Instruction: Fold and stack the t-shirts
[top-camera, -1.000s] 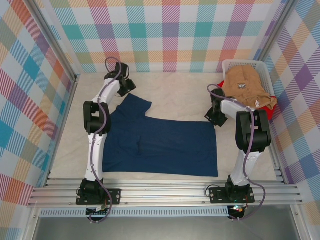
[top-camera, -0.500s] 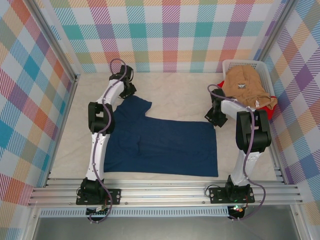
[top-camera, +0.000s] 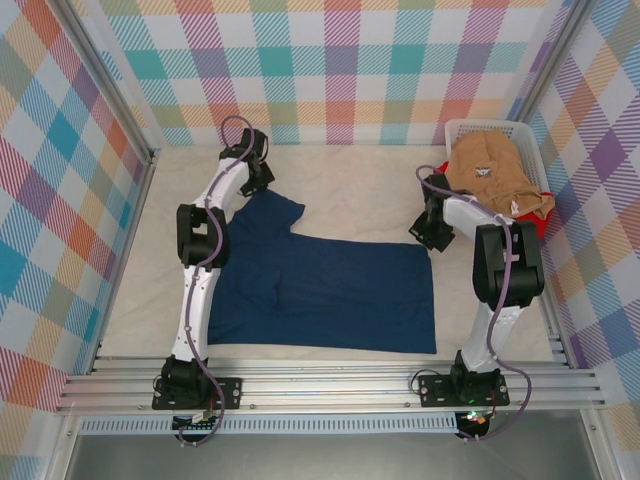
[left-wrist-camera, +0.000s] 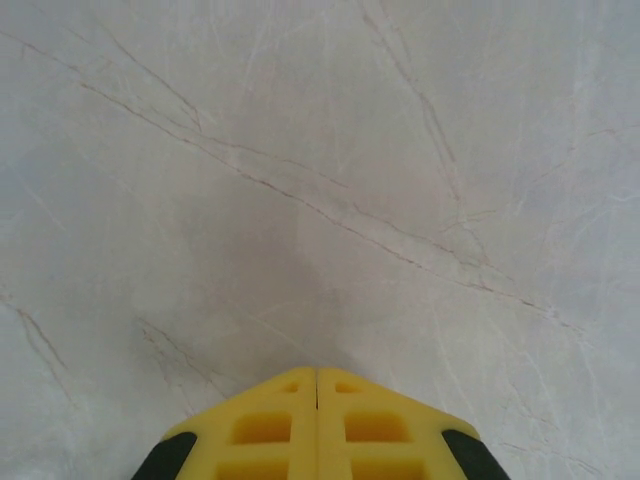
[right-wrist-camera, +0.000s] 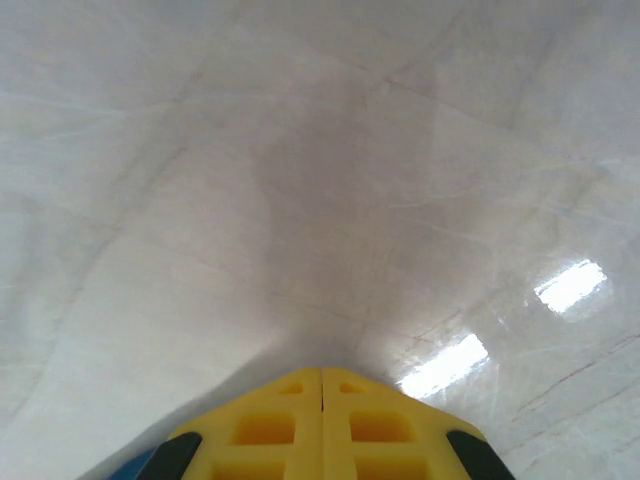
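Two grippers are low over the marble table (left-wrist-camera: 300, 150), each with its yellow fingers (left-wrist-camera: 262, 430) pressed together and gripping cloth: the left gripper (left-wrist-camera: 317, 372) by the navy t-shirt's (top-camera: 330, 290) far-left sleeve, the right gripper (right-wrist-camera: 322, 372) at its far-right corner. The navy t-shirt is lying flat mid-table. A tan t-shirt (top-camera: 495, 175) is filling the white laundry basket (top-camera: 455, 128) far right, a red t-shirt (top-camera: 541, 226) peeking out beneath.

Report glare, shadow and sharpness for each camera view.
Right wrist: two bright glare patches on the tabletop to the right, a soft shadow ahead of the right gripper, and the surface looks slightly soft. Left wrist: even light, no glare, crisp marble veins, a faint shadow ahead of the left gripper. Top external: evenly lit and sharp, no glare on the navy t-shirt.
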